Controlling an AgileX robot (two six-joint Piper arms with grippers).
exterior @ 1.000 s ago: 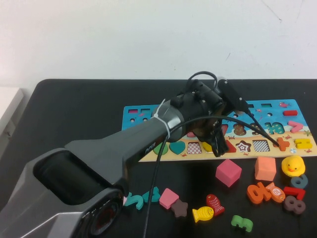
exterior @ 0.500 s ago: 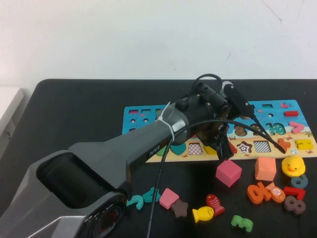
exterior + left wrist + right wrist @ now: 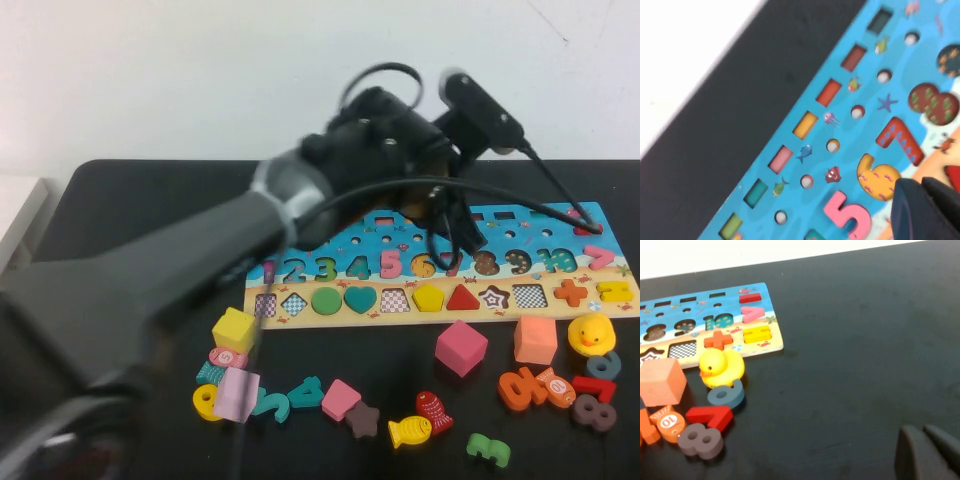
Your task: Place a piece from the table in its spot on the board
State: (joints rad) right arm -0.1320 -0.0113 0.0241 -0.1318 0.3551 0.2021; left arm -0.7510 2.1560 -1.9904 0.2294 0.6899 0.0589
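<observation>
The left arm has lifted almost straight up: a second ago it hung low over the near row of the board (image 3: 300, 262), and now the left end effector (image 3: 452, 235) sits higher, above the number row near the 6 and 7. With the arm raised, the board's left half and the pieces near the front-left corner have come into sight, among them a yellow cube (image 3: 234, 329). The red triangle (image 3: 463, 297) lies seated in the shape row beside the yellow pentagon (image 3: 428, 297), just where the end effector was working, so my judgement is that a piece has been placed and released and the arm is retreating. The left end effector carries nothing visible; its fingers (image 3: 920, 210) look close together in the left wrist view, though I cannot tell for certain whether they are clenched or released. The right end effector (image 3: 927, 452) is out of the high view, parked over bare counter toward the right edge, well apart from the yellow duck (image 3: 720, 369), and its state cannot be told either. Many loose pieces remain along the front edge.
</observation>
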